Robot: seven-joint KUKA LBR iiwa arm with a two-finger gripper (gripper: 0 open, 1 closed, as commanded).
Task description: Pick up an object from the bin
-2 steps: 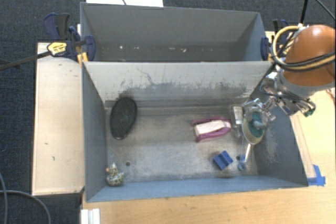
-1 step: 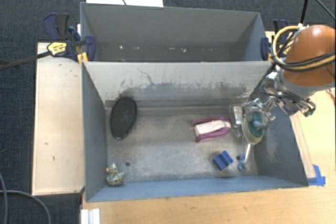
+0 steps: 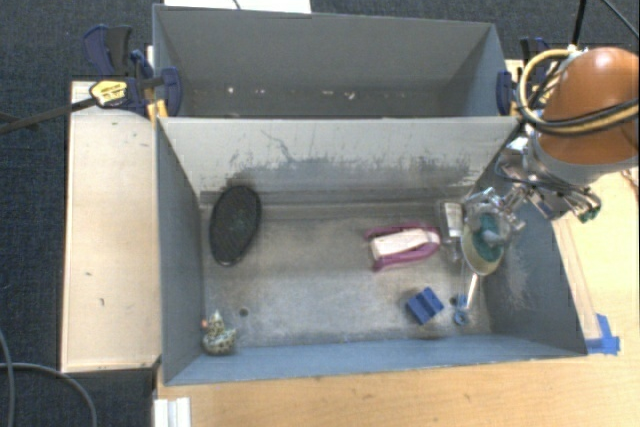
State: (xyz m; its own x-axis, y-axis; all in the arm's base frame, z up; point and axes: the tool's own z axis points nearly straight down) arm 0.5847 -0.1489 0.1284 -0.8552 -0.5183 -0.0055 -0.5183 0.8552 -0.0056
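My gripper [image 3: 468, 219] is low in the bin's right part, close to the right wall. Right under and against it is a round teal and cream thing [image 3: 487, 242] with a thin white handle running down to a blue end near the front wall. I cannot tell whether the gripper holds it. Just left of the gripper lies a pink, white and purple packet-like thing [image 3: 404, 246]. A small blue block [image 3: 424, 305] rests on the floor in front of it.
A dark oval thing [image 3: 235, 224] leans at the left wall. A small greenish figure [image 3: 218, 336] sits in the front left corner. The arm with its orange cover and cables comes in over the right rim.
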